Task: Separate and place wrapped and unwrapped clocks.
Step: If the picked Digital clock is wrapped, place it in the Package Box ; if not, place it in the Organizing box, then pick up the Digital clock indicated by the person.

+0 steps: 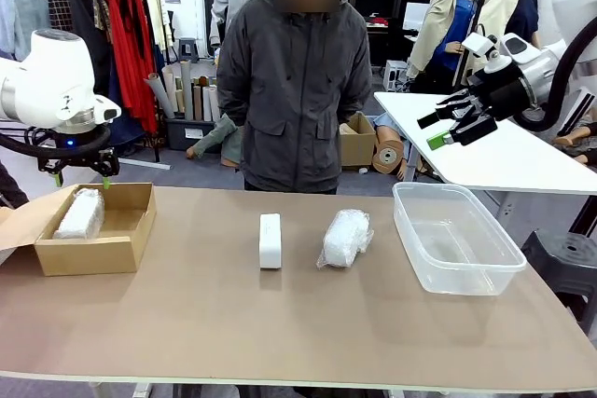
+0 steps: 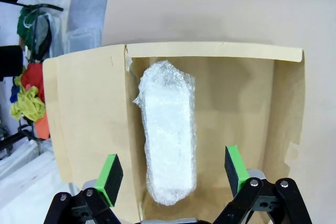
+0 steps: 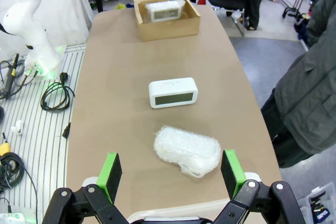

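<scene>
Three clocks are split between box and table. One wrapped clock (image 2: pixel 167 135) lies lengthwise in the brown cardboard box (image 1: pixel 121 244) at my left end of the table (image 1: pixel 233 333). It sits close along one inner wall, though I cannot tell through the crinkled film whether it touches that wall. My left gripper (image 1: pixel 82 177) hangs just above the box. Its green pads are spread wide to either side of the bundle below and pinch nothing.

Near the table's middle sits the bare white clock (image 1: pixel 270 240), its grey display turned toward my right side. Just beside it, not touching, lies the second wrapped clock (image 1: pixel 345 237), a lumpy bundle between the bare clock and the clear plastic tub (image 1: pixel 420 258) at my right end. My right gripper (image 1: pixel 432 132) is raised high above the tub's far side, fingers wide apart and empty. A person in a dark grey jacket (image 1: pixel 294 90) stands at the far edge, behind the two middle clocks.
</scene>
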`<action>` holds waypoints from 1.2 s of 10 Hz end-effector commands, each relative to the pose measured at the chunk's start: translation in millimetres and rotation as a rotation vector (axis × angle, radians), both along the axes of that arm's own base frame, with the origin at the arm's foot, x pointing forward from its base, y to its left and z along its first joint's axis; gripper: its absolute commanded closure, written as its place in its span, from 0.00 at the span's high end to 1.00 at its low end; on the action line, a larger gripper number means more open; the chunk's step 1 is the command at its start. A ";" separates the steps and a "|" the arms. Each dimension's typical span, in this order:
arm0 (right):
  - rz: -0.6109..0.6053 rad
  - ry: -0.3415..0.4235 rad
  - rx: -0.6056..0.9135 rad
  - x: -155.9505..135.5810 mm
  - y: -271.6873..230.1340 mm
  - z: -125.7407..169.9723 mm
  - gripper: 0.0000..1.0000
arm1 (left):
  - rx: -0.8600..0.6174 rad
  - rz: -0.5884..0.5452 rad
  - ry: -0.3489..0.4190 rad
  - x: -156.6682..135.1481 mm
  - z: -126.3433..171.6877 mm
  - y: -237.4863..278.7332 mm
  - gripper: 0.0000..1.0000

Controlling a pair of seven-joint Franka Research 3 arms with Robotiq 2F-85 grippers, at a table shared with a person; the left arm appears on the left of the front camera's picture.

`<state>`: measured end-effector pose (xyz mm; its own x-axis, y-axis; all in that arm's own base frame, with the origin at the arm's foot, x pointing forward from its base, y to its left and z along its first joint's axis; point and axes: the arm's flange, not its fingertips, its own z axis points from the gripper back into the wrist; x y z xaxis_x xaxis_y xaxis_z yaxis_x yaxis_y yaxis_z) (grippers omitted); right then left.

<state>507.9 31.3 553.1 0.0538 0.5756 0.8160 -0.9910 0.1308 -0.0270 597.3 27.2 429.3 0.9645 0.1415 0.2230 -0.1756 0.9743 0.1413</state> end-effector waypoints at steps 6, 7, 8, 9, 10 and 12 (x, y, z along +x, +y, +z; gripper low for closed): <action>0.001 -0.001 0.001 -1.6 0.6 0.7 1.00 | 0.004 0.007 -0.012 0.7 0.5 0.4 1.00; 0.001 -0.001 0.001 -1.6 0.6 0.7 1.00 | 0.004 0.007 -0.012 0.7 0.5 0.4 1.00; 0.001 -0.001 0.001 -1.6 0.6 0.7 1.00 | 0.004 0.007 -0.012 0.7 0.5 0.4 1.00; 0.001 -0.001 0.001 -1.6 0.6 0.7 1.00 | 0.000 0.000 0.000 0.0 0.0 0.0 1.00; 0.001 -0.001 0.001 -1.6 0.6 0.7 1.00 | 0.015 -0.158 0.004 -6.2 11.3 3.8 1.00; 0.001 -0.001 0.001 -1.6 0.6 0.7 1.00 | -0.170 -0.426 0.039 -23.2 30.4 -5.1 1.00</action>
<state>507.9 31.5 553.0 0.0536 0.5756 0.8159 -0.9911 0.1306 -0.0270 587.8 10.3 448.0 0.9696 -0.1105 0.2184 0.0961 0.9925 0.0754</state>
